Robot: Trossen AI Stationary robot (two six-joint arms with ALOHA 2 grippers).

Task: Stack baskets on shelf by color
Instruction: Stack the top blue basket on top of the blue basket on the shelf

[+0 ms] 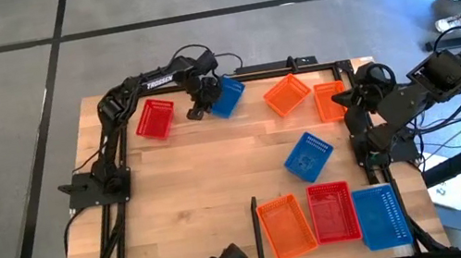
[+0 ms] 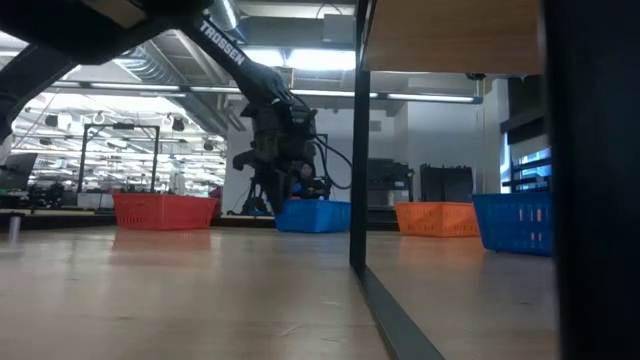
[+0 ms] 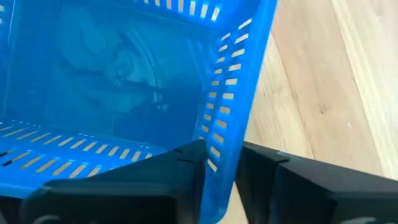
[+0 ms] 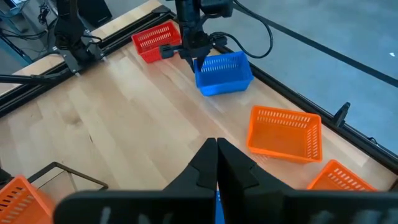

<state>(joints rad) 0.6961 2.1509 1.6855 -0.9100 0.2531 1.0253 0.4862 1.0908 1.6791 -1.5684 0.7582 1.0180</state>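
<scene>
While our left jaws (image 1: 203, 97) straddle the left wall of the blue basket (image 1: 227, 96) at the bench's far edge, nearly closed on it, our right jaws (image 4: 216, 163) wait pressed together, well apart.

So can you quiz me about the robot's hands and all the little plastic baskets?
1. True or false: the left hand has its fingers on either side of a wall of a blue mesh plastic basket.
2. Which colour basket lies nearest that one? A red, B orange.
3. How many baskets sit in a row beside the black divider strip?

Key: 1 true. 2 B, the orange mesh basket. 3 three.
</scene>
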